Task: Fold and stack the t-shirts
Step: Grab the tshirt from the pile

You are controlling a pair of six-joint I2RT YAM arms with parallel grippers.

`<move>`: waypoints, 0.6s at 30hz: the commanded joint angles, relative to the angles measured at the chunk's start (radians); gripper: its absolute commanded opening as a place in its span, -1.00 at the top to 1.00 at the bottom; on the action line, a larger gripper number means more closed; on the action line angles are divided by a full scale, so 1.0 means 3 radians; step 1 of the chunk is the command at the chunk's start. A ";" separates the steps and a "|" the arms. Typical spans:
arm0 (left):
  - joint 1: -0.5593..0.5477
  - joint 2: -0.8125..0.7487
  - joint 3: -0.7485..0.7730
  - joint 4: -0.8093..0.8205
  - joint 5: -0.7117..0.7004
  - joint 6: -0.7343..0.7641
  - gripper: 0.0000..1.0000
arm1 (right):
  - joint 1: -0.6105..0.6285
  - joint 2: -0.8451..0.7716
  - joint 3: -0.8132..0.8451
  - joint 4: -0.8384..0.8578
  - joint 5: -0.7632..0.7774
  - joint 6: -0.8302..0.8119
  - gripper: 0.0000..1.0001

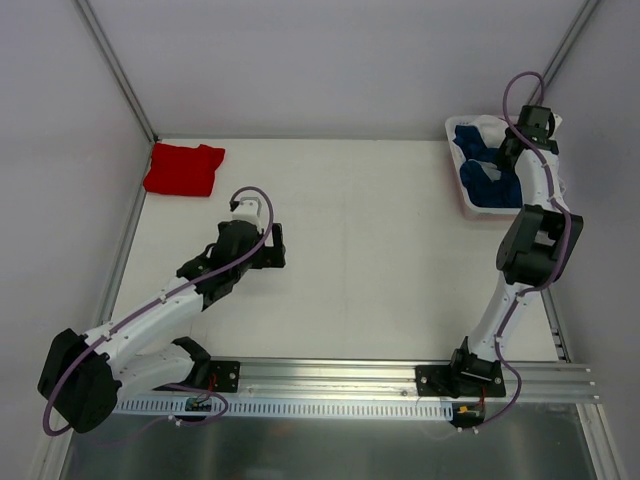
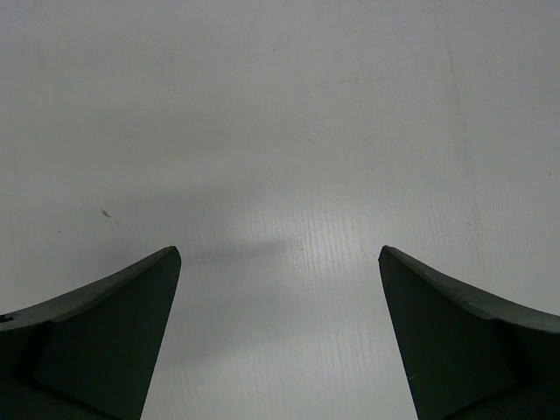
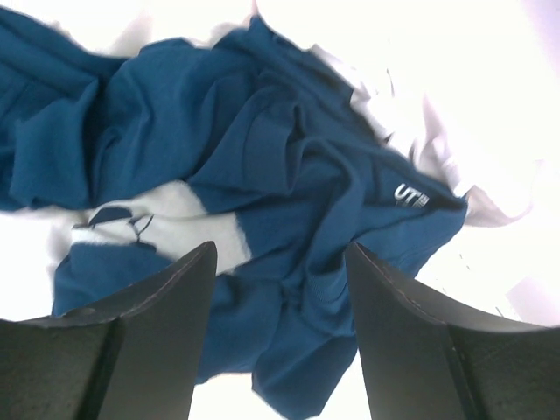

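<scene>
While my left gripper (image 2: 280,262) sits spread over the table (image 2: 280,105), my right gripper (image 3: 280,254) hangs jaws wide just above the crumpled navy t-shirt (image 3: 262,149) in the bin (image 1: 457,175), red t-shirt (image 1: 183,168) folded far to its left; I'd call this step pick-up: drop down, pinch one fold, lift clear.

walled on three sides by plain pale lilac-grey panels (image 1: 330,60); framed with slim silver metal posts (image 1: 115,68); floored with flat matte white counter (image 1: 370,230); edged near with ribbed aluminium rail (image 1: 340,375); lit softly, evenly.

Robotics lab cell: white table (image 1: 360,260), plain pale enclosure walls (image 1: 330,60), aluminium mounting rail (image 1: 340,375) at near edge.
</scene>
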 commanded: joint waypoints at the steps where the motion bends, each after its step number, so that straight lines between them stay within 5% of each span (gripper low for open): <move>1: -0.0026 0.0037 -0.0015 0.0138 0.0064 -0.0065 -0.98 | -0.0063 0.0075 0.0248 0.0010 0.0116 -0.0105 -0.28; 11: -0.0031 0.0154 -0.0020 0.0205 0.0013 -0.0014 -0.98 | -0.0130 0.0254 0.0386 0.0025 0.0137 -0.0151 0.04; 18: -0.0026 0.0185 -0.0030 0.0205 -0.0002 -0.0019 -0.98 | -0.0130 0.0377 0.0381 0.0087 0.0019 -0.0166 0.06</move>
